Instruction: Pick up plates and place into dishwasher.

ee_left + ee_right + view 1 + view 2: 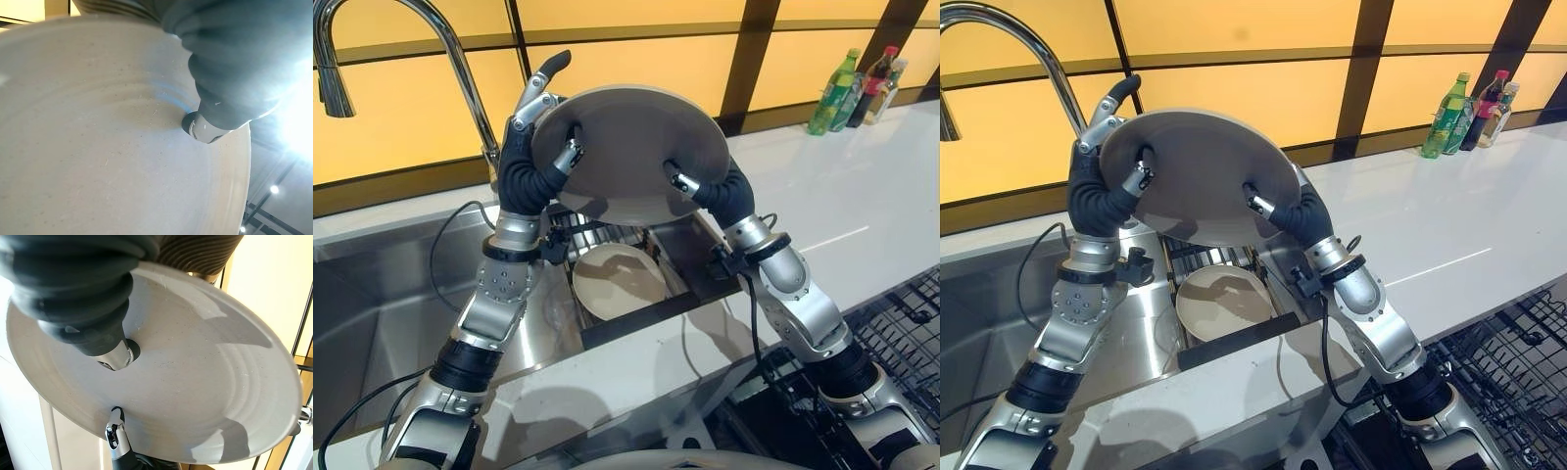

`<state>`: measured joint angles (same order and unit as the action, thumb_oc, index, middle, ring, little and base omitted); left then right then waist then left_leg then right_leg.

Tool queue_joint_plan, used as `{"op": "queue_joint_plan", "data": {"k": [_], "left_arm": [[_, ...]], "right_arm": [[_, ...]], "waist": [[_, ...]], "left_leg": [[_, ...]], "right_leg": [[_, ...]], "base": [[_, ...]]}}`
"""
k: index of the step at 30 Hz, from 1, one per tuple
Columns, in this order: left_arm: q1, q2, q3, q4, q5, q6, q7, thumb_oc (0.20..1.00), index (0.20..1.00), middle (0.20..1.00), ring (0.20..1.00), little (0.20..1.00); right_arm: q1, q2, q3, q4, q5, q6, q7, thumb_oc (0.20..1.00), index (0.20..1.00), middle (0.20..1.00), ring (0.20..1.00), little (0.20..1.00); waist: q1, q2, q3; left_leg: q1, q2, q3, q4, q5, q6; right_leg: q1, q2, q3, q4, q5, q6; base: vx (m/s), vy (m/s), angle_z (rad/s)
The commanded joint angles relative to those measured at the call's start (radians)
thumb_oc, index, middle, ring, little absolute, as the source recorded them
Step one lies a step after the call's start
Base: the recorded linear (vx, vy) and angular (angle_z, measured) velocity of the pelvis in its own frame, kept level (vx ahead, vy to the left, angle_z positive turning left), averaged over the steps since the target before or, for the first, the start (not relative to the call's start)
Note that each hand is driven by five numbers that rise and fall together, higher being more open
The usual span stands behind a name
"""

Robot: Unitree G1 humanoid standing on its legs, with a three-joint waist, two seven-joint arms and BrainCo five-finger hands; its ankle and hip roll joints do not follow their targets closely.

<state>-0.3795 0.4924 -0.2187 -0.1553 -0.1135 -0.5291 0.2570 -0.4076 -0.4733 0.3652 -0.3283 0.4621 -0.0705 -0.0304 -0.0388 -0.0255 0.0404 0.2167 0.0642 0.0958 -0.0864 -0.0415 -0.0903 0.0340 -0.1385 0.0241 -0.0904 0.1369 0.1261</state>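
White table [862, 206] runs beside a steel sink [372, 294]; above it both hands, left hand [530, 147] and right hand [710, 191], pinch a grey plate [631, 152] with curled fingers. Thumb-on-face grip could slip, dropping it onto the second plate [617, 282] below.

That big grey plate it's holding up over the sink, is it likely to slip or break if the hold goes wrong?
The plate looks like stiff glazed ceramic, so probably smooth and somewhat slippery. The left hand and right hand grip it with thumbs well in on its face. Dropped, it might chip on the plate in the sink below.
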Motion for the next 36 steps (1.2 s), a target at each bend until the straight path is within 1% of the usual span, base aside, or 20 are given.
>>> {"op": "queue_joint_plan", "data": {"k": [1,4,5,6,7,9,13,14,16,18,20,23,24,28,32,36], "left_arm": [[-0.084,0.011,-0.075,-0.014,-0.005,-0.006,-0.001,0.2,0.2,0.2,0.2,0.2],[-0.078,0.005,-0.073,-0.011,-0.01,0.008,0.004,0.2,0.2,0.2,0.2,0.2],[-0.076,0.001,-0.072,-0.008,-0.011,0.048,0.007,0.724,0.724,0.724,0.724,0.724],[-0.074,0.001,-0.071,-0.005,-0.004,0.061,0.016,1.0,1.0,1.0,1.0,1.0],[-0.074,0.002,-0.07,0.0,0.002,0.06,0.024,1.0,1.0,1.0,1.0,1.0],[-0.064,0.005,-0.043,0.011,0.008,0.057,0.09,1.0,1.0,1.0,1.0,1.0],[-0.031,0.0,0.076,0.005,-0.037,0.047,0.184,1.0,1.0,1.0,1.0,1.0],[-0.027,-0.003,0.087,0.001,-0.038,0.049,0.191,1.0,1.0,1.0,1.0,1.0],[-0.028,-0.012,0.128,-0.01,-0.038,0.067,0.249,1.0,1.0,1.0,1.0,1.0],[-0.031,-0.018,0.141,-0.014,-0.042,0.07,0.262,1.0,1.0,1.0,1.0,1.0],[-0.036,-0.034,0.144,-0.025,-0.037,0.083,0.267,1.0,1.0,1.0,1.0,1.0],[-0.037,-0.04,0.143,-0.042,-0.025,0.099,0.259,1.0,1.0,1.0,1.0,1.0],[-0.036,-0.039,0.144,-0.043,-0.03,0.095,0.253,1.0,1.0,1.0,1.0,1.0],[-0.036,-0.023,0.161,-0.031,-0.052,0.068,0.239,1.0,1.0,1.0,1.0,1.0],[-0.028,-0.003,0.185,-0.031,-0.07,0.065,0.246,1.0,1.0,1.0,1.0,1.0],[-0.009,0.013,0.214,-0.032,-0.08,0.074,0.246,1.0,1.0,1.0,1.0,1.0]], "right_arm": [[-0.109,0.03,0.053,-0.071,-0.005,0.0,0.034,0.2,0.2,0.2,0.2,0.2],[-0.108,0.029,0.048,-0.072,-0.011,-0.002,0.018,0.2,0.2,0.2,0.2,0.2],[-0.111,0.032,0.043,-0.069,-0.024,-0.014,-0.016,0.2,0.2,0.2,0.2,0.2],[-0.112,0.033,0.042,-0.068,-0.028,-0.016,-0.031,0.2,0.2,0.2,0.2,0.2],[-0.113,0.033,0.038,-0.067,-0.032,-0.019,-0.04,0.2,0.2,0.2,0.2,0.2],[-0.103,0.043,0.009,-0.056,-0.078,-0.041,-0.088,0.2,0.2,0.2,0.2,0.2],[-0.069,0.04,-0.072,-0.056,-0.129,-0.046,-0.137,0.2,0.2,0.2,0.2,0.2],[-0.066,0.039,-0.08,-0.059,-0.137,-0.045,-0.14,0.2,0.2,0.2,0.2,0.2],[-0.071,0.029,-0.109,-0.065,-0.171,-0.041,-0.165,0.2,0.2,0.2,0.2,0.2],[-0.079,0.02,-0.123,-0.07,-0.18,-0.031,-0.174,0.2,0.2,0.2,0.2,0.2],[-0.095,0.006,-0.138,-0.063,-0.214,0.0,-0.199,0.2,0.2,0.2,0.2,0.2],[-0.084,-0.013,-0.162,-0.057,-0.241,0.017,-0.205,0.2,0.2,0.2,0.2,0.2],[-0.074,-0.022,-0.173,-0.055,-0.244,0.015,-0.204,0.2,0.2,0.2,0.2,0.2],[-0.026,-0.08,-0.231,-0.037,-0.276,0.005,-0.207,0.2,0.2,0.2,0.2,0.2],[0.021,-0.125,-0.29,-0.024,-0.331,0.009,-0.207,0.2,0.2,0.2,0.2,0.2],[0.095,-0.183,-0.373,-0.017,-0.331,0.015,-0.213,0.2,0.2,0.2,0.2,0.2]], "waist": [[-0.001,-0.004,-0.03],[0.001,-0.004,-0.031],[0.003,-0.003,-0.029],[0.003,-0.003,-0.028],[0.004,-0.002,-0.028],[0.007,-0.001,-0.029],[0.01,0.001,-0.034],[0.01,0.0,-0.035],[0.008,-0.003,-0.035],[0.006,-0.004,-0.036],[0.001,-0.003,-0.037],[-0.009,-0.002,-0.039],[-0.013,-0.003,-0.041],[-0.041,-0.005,-0.044],[-0.066,-0.004,-0.043],[-0.107,-0.013,-0.042]], "left_leg": [[-0.079,-0.006,-0.028,0.053,-0.052,0.037],[-0.08,-0.004,-0.028,0.055,-0.052,0.035],[-0.08,-0.002,-0.029,0.055,-0.051,0.034],[-0.079,-0.001,-0.029,0.055,-0.051,0.033],[-0.078,-0.001,-0.031,0.053,-0.05,0.033],[-0.078,0.001,-0.034,0.051,-0.047,0.031],[-0.077,0.009,-0.032,0.041,-0.041,0.026],[-0.078,0.009,-0.031,0.041,-0.041,0.026],[-0.082,0.014,-0.027,0.04,-0.037,0.022],[-0.089,0.015,-0.028,0.043,-0.032,0.02],[-0.088,0.016,-0.026,0.042,-0.031,0.018],[-0.084,0.017,-0.02,0.035,-0.031,0.017],[-0.084,0.017,-0.017,0.034,-0.031,0.017],[-0.07,0.023,0.005,0.025,-0.038,0.018],[-0.065,0.026,0.024,0.032,-0.046,0.025],[-0.072,0.029,0.055,0.069,-0.064,0.035]], "right_leg": [[0.044,-0.023,-0.018,0.079,-0.145,0.039],[0.047,-0.023,-0.022,0.079,-0.146,0.037],[0.048,-0.023,-0.025,0.079,-0.147,0.036],[0.049,-0.023,-0.026,0.078,-0.147,0.035],[0.051,-0.022,-0.026,0.077,-0.147,0.035],[0.056,-0.021,-0.028,0.072,-0.147,0.033],[0.058,-0.022,-0.039,0.062,-0.143,0.033],[0.058,-0.022,-0.041,0.061,-0.143,0.033],[0.057,-0.024,-0.051,0.056,-0.14,0.032],[0.052,-0.025,-0.053,0.056,-0.133,0.031],[0.053,-0.026,-0.055,0.052,-0.13,0.031],[0.052,-0.026,-0.049,0.049,-0.128,0.034],[0.05,-0.025,-0.046,0.048,-0.127,0.035],[0.046,-0.025,-0.031,0.052,-0.13,0.042],[0.03,-0.015,-0.009,0.089,-0.147,0.042],[0.006,0.007,0.041,0.118,-0.16,0.036]], "base": [[-0.03,-0.004,0.0],[-0.03,-0.004,0.0],[-0.05,-0.004,0.0],[-0.05,-0.003,0.01],[-0.04,0.002,0.01],[-0.05,0.004,0.01],[-0.05,-0.005,0.01],[-0.06,-0.022,0.01],[-0.07,-0.015,0.01],[-0.07,-0.003,0.02],[-0.06,0.017,0.02],[-0.04,0.026,-0.01],[-0.02,0.033,-0.05],[-0.01,0.013,-0.01],[-0.01,0.022,-0.07],[-0.01,0.009,-0.23]]}}
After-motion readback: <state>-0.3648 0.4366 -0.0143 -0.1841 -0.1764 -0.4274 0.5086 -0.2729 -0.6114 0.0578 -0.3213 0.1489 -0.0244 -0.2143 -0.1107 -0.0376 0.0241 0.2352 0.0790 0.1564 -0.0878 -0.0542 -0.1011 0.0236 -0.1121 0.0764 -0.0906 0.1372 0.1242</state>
